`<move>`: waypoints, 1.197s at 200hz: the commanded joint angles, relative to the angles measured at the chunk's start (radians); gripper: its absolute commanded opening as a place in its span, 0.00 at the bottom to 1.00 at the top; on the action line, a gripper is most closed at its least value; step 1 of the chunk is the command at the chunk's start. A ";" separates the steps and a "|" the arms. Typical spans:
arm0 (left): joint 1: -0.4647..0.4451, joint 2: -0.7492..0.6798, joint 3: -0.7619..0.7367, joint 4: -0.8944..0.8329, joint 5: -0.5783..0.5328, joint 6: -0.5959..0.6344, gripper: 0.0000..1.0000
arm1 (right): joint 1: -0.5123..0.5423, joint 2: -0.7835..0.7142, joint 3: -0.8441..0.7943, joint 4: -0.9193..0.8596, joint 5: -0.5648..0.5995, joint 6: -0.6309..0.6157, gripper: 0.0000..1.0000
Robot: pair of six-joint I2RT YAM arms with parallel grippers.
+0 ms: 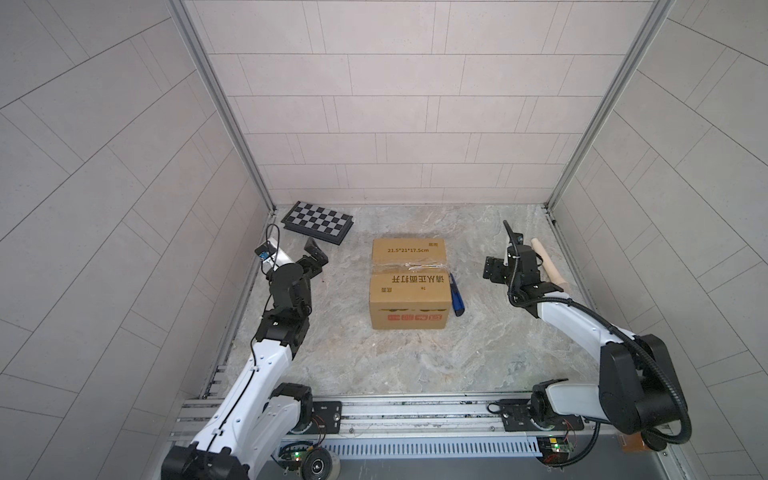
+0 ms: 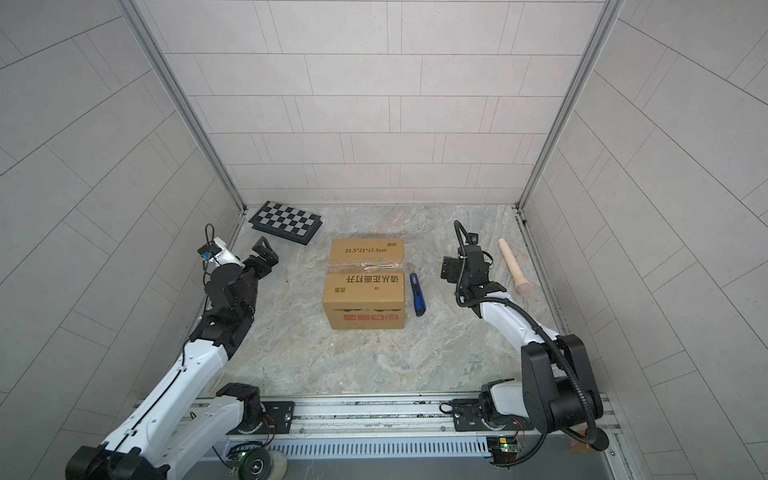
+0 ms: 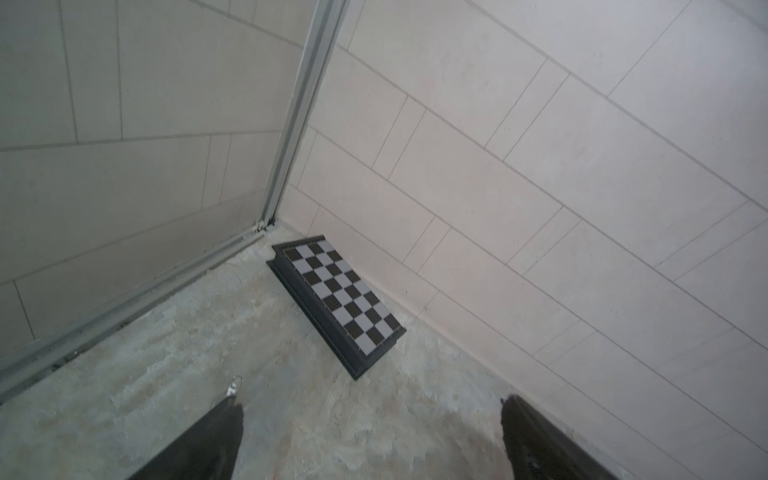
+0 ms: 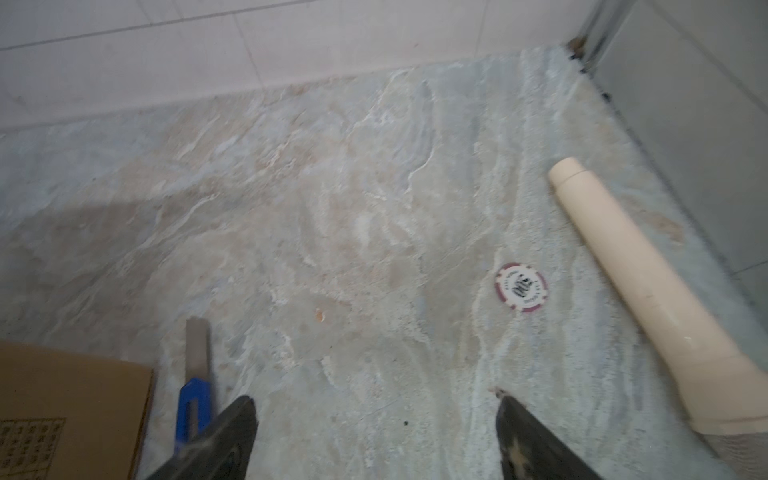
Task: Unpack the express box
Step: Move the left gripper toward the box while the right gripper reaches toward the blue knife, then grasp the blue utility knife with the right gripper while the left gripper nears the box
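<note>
The express box (image 1: 409, 286) (image 2: 365, 282), a brown carton with black print and clear tape across its top seam, stands shut mid-table in both top views; one corner (image 4: 70, 407) shows in the right wrist view. My left gripper (image 1: 318, 257) (image 2: 268, 254) (image 3: 372, 401) hangs open and empty to the box's left, apart from it. To the box's right my right gripper (image 1: 492, 270) (image 2: 451, 270) (image 4: 376, 399) also stands open and empty over bare table.
A blue utility knife (image 1: 457, 297) (image 2: 417, 295) (image 4: 193, 407) lies just right of the box. A chequered board (image 1: 318, 224) (image 2: 286, 221) (image 3: 343, 299) sits back left. A cream rod (image 1: 548, 264) (image 2: 514, 268) (image 4: 636, 282) and a poker chip (image 4: 520, 286) lie right.
</note>
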 commanded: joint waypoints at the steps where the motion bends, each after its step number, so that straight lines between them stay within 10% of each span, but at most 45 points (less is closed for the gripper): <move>1: 0.006 -0.008 0.023 -0.090 0.182 -0.084 1.00 | 0.046 0.052 0.090 -0.134 -0.102 0.022 0.88; 43: -0.015 -0.063 -0.002 -0.153 0.455 -0.111 1.00 | 0.102 0.065 0.068 -0.160 -0.184 0.115 0.86; 133: -0.198 -0.276 -0.130 -0.224 0.646 -0.187 1.00 | 0.321 -0.051 -0.039 -0.164 -0.099 0.286 0.85; 239: -0.232 0.105 -0.074 0.116 0.693 -0.209 1.00 | 0.415 0.088 0.081 -0.060 -0.080 0.385 0.85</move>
